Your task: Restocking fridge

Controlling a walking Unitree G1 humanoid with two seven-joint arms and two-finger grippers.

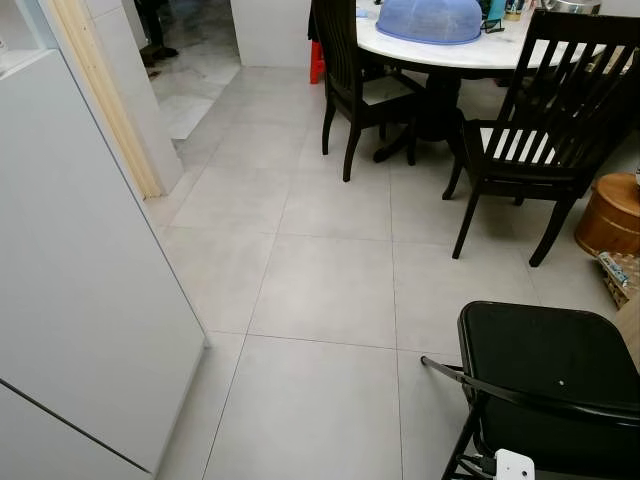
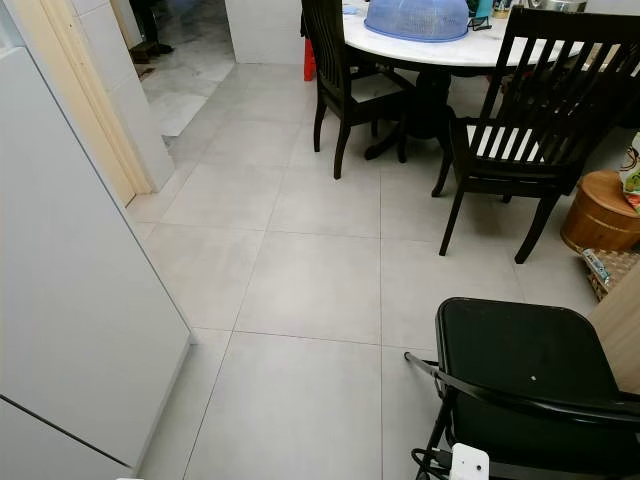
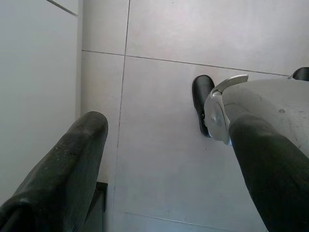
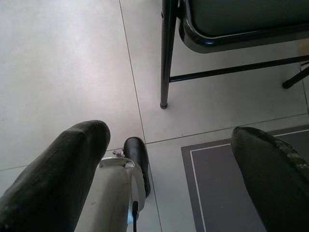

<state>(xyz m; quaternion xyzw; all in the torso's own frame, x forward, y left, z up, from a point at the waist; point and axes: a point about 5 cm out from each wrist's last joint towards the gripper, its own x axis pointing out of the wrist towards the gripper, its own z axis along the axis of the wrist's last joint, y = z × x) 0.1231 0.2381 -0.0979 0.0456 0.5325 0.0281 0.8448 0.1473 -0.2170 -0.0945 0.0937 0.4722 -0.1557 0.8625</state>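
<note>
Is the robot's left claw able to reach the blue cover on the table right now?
Probably not. The left claw hangs open over the floor, and the blue cover sits on the far table, behind dark chairs.

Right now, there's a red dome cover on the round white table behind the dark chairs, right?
Not quite. The dome cover is blue, not red, as the left eye view shows. The rest holds: it sits on the round white table, behind the dark chairs. Both grippers hang idle over the tiled floor, open and holding nothing: the left gripper and the right gripper.
</note>
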